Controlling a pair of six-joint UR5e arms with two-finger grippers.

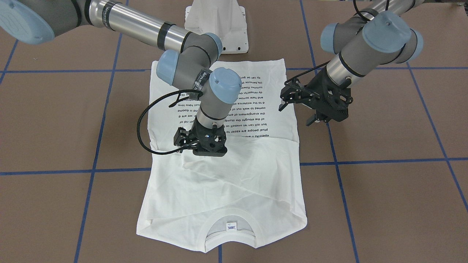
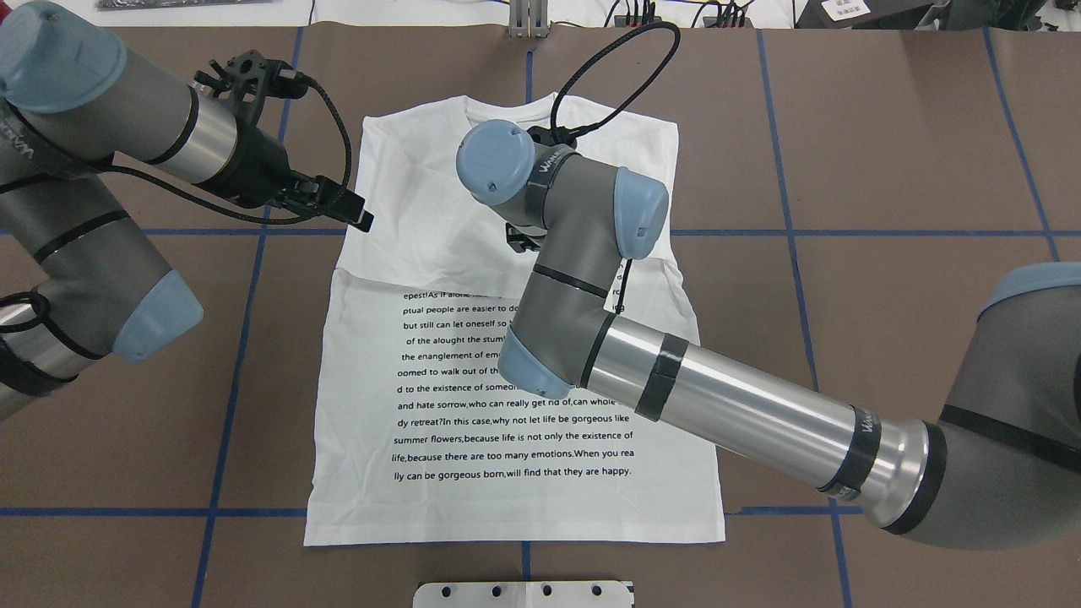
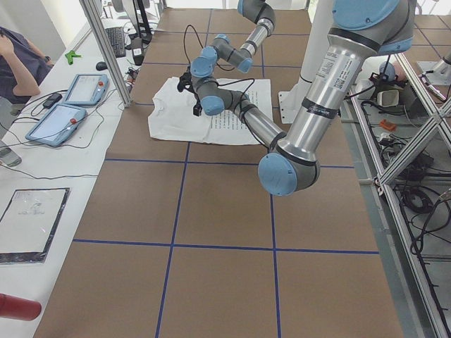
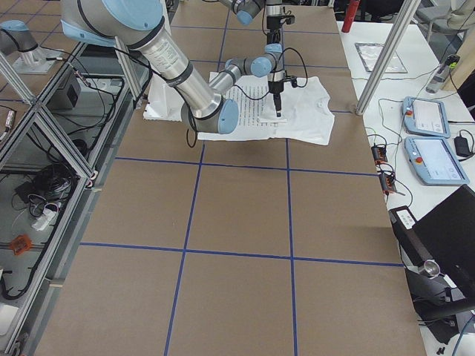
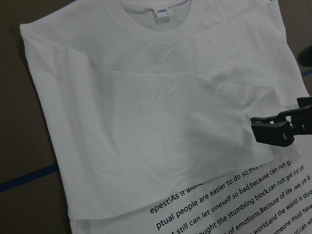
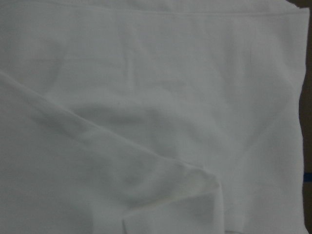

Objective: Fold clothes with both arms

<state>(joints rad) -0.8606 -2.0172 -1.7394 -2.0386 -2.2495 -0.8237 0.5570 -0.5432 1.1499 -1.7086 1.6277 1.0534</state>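
The white T-shirt [image 1: 234, 182] lies flat on the brown table with its printed text up, its collar and neck label [image 1: 231, 226] away from the robot. Both sleeves are folded in over the chest [image 5: 161, 122]. My left gripper [image 1: 294, 115] hangs open above bare table just off the shirt's side edge, holding nothing. My right gripper [image 1: 181, 142] is low over the chest beside the edge of a folded sleeve; it also shows at the left wrist view's right edge, the right gripper [image 5: 270, 130]. It is open. The right wrist view shows mostly close white fabric [image 6: 146, 122].
The white pedestal base [image 1: 215, 25] stands just beyond the shirt's hem on the robot's side. Blue tape lines [image 1: 384, 160] cross the brown table. A side table with tablets [image 3: 67, 116] and a seated person [image 3: 17, 63] lies past the far edge.
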